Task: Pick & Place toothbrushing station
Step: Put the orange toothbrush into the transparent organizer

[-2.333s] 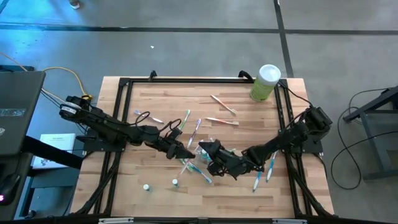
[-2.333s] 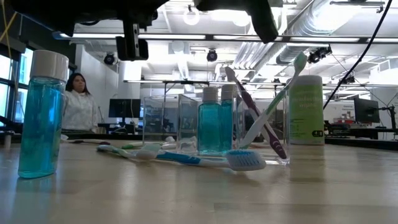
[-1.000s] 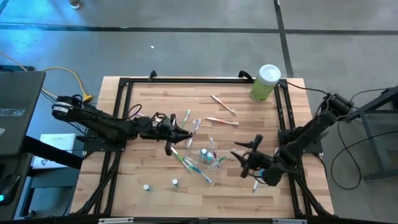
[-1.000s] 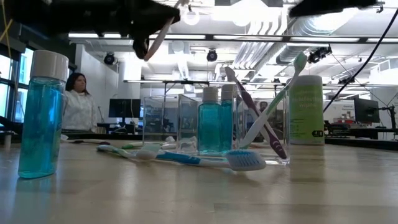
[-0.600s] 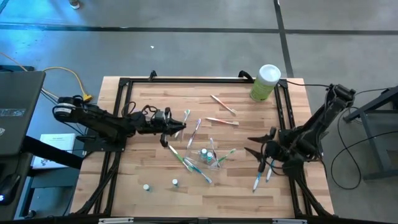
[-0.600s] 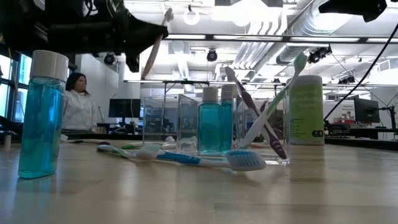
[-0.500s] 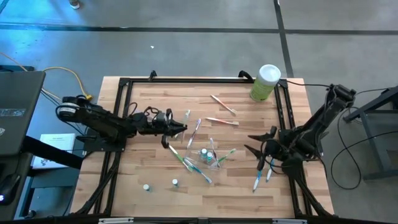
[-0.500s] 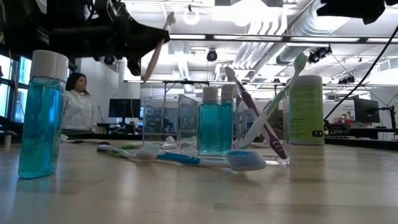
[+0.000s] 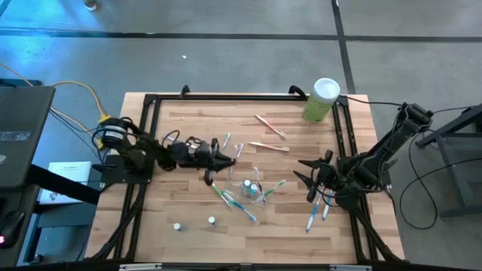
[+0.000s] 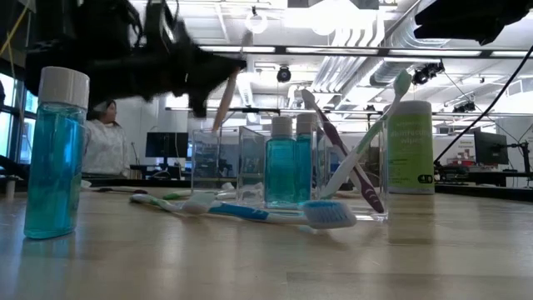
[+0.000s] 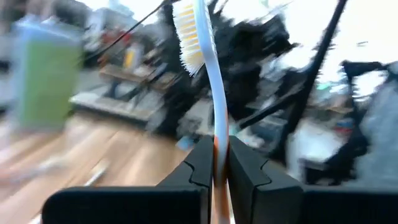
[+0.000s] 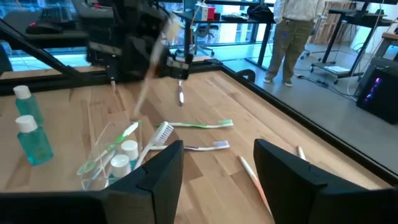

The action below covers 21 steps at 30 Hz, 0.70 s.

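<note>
The clear plastic cup (image 9: pixel 254 190) stands mid-table with toothbrushes and two small teal bottles in it; it also shows in the right wrist view (image 12: pixel 102 155). My left gripper (image 9: pixel 224 159) hovers just left of the cup, shut on a tan toothbrush (image 10: pixel 225 100). My right gripper (image 9: pixel 307 178) hangs open near the table's right side, right of the cup, with nothing between its fingers (image 12: pixel 217 168). Loose toothbrushes (image 9: pixel 269 146) lie flat on the wood around the cup. My left gripper pinches the toothbrush's handle (image 11: pixel 218 140) between its two fingers. The bristle head (image 11: pixel 188 34) stands out well beyond the fingertips. The brush is lifted clear of the table and tilted (image 10: pixel 223 107).
A tall pale-green canister (image 9: pixel 322 99) with a white lid stands at the far right corner. Two small teal bottles (image 9: pixel 212 220) stand near the front edge; one (image 10: pixel 54 154) looms close in the low view. Blue toothbrushes (image 9: pixel 316 214) lie under my right arm. A person (image 10: pixel 102 142) is beyond the table.
My left gripper has come down and gone a little toward the table's far side, carrying the toothbrush, which stays clear of the table and tilted. My right gripper has drawn back from the cup toward the table's right edge and rolled, opening part way.
</note>
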Motion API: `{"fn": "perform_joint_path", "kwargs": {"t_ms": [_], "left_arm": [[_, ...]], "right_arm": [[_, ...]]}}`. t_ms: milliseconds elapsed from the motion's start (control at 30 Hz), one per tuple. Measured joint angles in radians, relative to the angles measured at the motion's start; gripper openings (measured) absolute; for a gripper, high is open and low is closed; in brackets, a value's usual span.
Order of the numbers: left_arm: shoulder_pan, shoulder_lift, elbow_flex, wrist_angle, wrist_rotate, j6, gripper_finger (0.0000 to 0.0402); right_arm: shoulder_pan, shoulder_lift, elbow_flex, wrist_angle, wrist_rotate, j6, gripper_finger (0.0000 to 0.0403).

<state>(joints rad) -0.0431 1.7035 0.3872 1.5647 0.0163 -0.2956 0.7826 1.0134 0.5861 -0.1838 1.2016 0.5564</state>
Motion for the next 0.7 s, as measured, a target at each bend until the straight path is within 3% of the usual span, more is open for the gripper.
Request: {"fn": "perform_joint_path", "kwargs": {"t_ms": [133, 333, 700], "left_arm": [[-0.042, -0.012, 0.027, -0.001, 0.040, 0.039, 0.0015], [-0.085, -0.013, 0.032, -0.027, 0.014, 0.077, 0.0015], [-0.082, 0.112, 0.032, -0.002, -0.019, 0.071, 0.0025]], "right_arm": [[0.000, 0.007, 0.000, 0.000, 0.000, 0.000, 0.0188], [0.000, 0.032, 0.000, 0.001, -0.005, 0.000, 0.0188], [0.001, 0.042, 0.000, 0.003, -0.005, 0.019, 0.0188]]}}
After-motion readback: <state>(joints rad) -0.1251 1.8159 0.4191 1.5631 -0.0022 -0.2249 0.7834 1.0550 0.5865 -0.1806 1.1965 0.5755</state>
